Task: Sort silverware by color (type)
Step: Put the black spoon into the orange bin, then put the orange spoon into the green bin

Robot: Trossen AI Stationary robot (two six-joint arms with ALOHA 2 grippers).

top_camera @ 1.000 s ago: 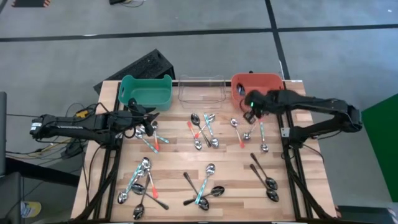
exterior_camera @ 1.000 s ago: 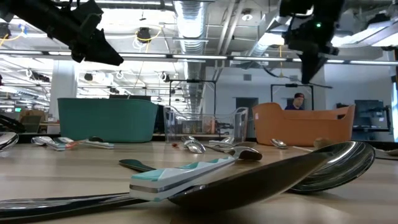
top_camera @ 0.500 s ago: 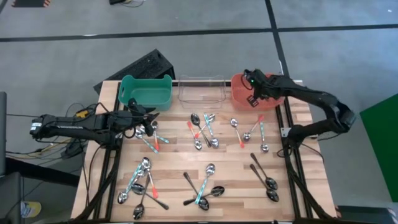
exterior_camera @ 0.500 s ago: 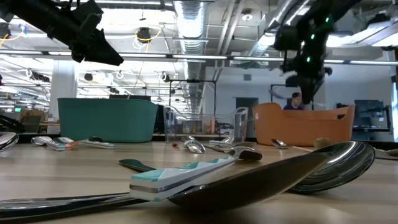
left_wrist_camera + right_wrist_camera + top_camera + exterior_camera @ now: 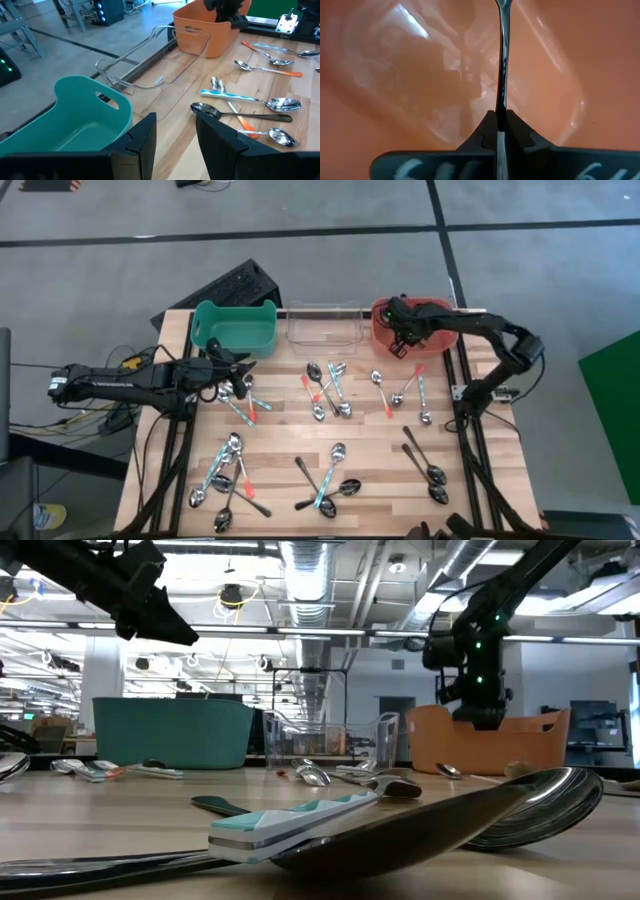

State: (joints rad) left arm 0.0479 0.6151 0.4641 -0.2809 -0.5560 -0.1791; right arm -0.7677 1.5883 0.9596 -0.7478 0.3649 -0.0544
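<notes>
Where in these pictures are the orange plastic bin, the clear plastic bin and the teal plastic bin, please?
orange plastic bin (image 5: 440,307): high view, on its far rim.
clear plastic bin (image 5: 323,338): high view, on its near wall.
teal plastic bin (image 5: 236,339): high view, on its near wall.

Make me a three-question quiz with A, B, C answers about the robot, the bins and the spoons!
1. Where is the right claw?
A. over the orange bin
B. over the teal bin
C. beside the keyboard

2. How many bins stand on the table?
A. two
B. three
C. five

3. The right claw is:
A. wide open
B. out of sight
C. shut on a spoon

Answers: 1 A, the high view shows it above the orange bin. 2 B, teal, clear bin and orange. 3 C, its wrist view shows a thin spoon handle pinched between the fingers.
</notes>
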